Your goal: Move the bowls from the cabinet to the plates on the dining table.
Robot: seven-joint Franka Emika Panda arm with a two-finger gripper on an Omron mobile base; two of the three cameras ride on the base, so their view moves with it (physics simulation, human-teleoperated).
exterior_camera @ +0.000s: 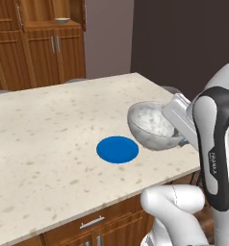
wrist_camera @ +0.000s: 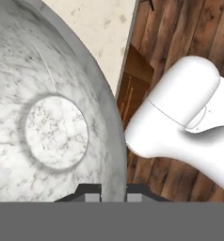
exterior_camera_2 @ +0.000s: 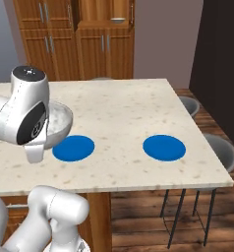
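1. Your hand (wrist_camera: 107,195) grips the marbled bowl (exterior_camera: 152,126) by its rim, fingers on either side.
2. Bowl tilted, above the bench (exterior_camera: 49,125) edge, just beside one blue plate (exterior_camera: 117,149).
3. Beige bowl (exterior_camera: 62,20) sits on the cabinet shelf (exterior_camera: 49,25).

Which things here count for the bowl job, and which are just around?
Job:
marbled bowl, pinched at its rim in the gripper
beige bowl on the cabinet shelf
near plate, far plate
dining table

Just around:
stools
wood floor
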